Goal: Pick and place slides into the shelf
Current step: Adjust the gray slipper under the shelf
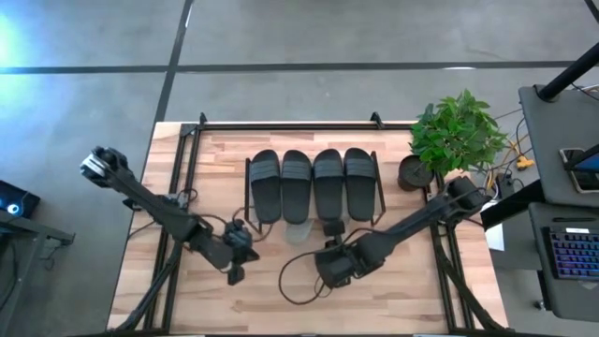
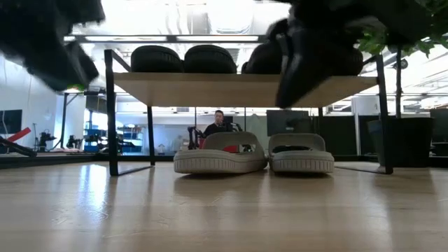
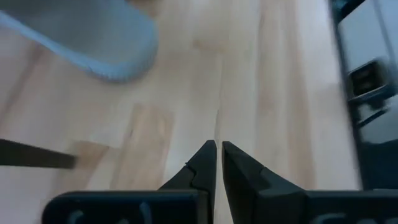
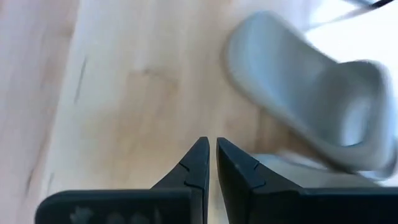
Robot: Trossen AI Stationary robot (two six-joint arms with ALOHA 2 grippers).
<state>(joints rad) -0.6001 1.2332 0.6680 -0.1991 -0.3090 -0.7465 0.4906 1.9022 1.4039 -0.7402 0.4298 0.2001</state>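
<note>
Four dark slides [image 1: 312, 183] lie side by side on the shelf's top board [image 2: 245, 89]. Two light grey slides [image 2: 220, 155] [image 2: 302, 155] rest on their soles on the table under the shelf; their near ends show in the high view [image 1: 298, 227]. My left gripper [image 1: 245, 251] is shut and empty above the table, near the shelf's left front leg; one light slide's end [image 3: 106, 43] shows ahead of it. My right gripper [image 1: 323, 255] is shut and empty in front of the shelf; a light slide [image 4: 311, 99] lies ahead of it.
A potted plant [image 1: 457, 131] and a black pot [image 1: 414, 173] stand at the table's far right. A cable loop [image 1: 295, 281] hangs from my right arm above the table. Bare wood [image 1: 281, 314] stretches along the near edge. A person [image 2: 219, 124] sits in the room behind.
</note>
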